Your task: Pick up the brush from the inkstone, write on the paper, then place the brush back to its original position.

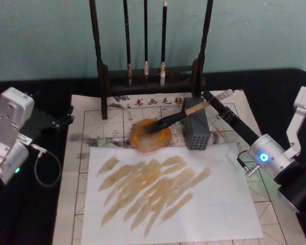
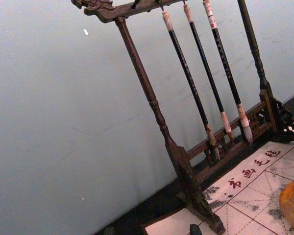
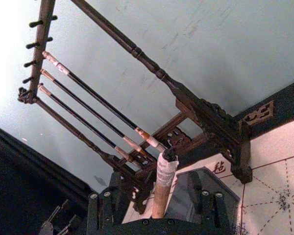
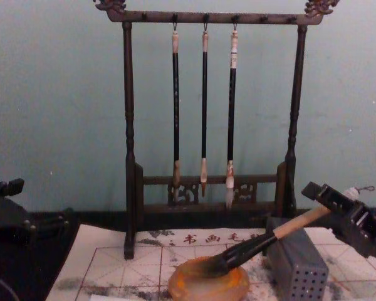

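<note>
- Two grippers show. The right gripper reaches over the far right corner of the paper to the top end of the brush. We see its fingers apart on either side of the pale handle, with a gap beside the wood.
- The brush lies tilted, its black bristles in the inkstone and its handle crossing the top of the grey block just right of it.
- The inkstone sits on the paper near its far edge, in front of the rack where three thin brushes hang.
- A white sheet streaked with yellow-brown strokes lies on the paper, on the near side of the inkstone.
- The left gripper rests over the dark table left of the paper, well apart from the brush. Its fingers are apart.
</note>
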`<action>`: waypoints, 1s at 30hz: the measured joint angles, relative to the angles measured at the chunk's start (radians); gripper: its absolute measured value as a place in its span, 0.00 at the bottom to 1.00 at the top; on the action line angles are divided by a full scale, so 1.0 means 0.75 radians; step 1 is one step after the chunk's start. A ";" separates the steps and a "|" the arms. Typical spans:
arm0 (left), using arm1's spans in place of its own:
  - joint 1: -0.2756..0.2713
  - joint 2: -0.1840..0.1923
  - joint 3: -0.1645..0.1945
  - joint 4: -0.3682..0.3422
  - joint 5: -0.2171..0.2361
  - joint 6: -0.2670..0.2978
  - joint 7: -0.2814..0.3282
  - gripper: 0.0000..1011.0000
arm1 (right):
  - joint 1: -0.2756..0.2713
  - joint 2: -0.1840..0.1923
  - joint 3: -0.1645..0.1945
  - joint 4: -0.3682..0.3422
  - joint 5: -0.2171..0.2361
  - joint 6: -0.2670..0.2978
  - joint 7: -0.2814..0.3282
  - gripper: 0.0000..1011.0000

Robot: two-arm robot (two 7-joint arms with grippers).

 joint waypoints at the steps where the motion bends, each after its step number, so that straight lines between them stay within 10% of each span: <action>1: 0.000 0.000 0.000 0.000 0.000 0.000 0.000 0.99 | 0.000 0.000 0.000 0.000 0.000 0.000 0.000 0.89; 24: 0.000 0.000 0.000 0.000 0.000 0.000 0.000 0.99 | 0.000 0.000 0.000 0.000 -0.001 0.000 0.000 0.18; 30: 0.000 0.000 0.000 0.000 0.000 0.000 0.000 0.99 | 0.000 0.000 0.000 0.000 -0.001 0.000 0.000 0.18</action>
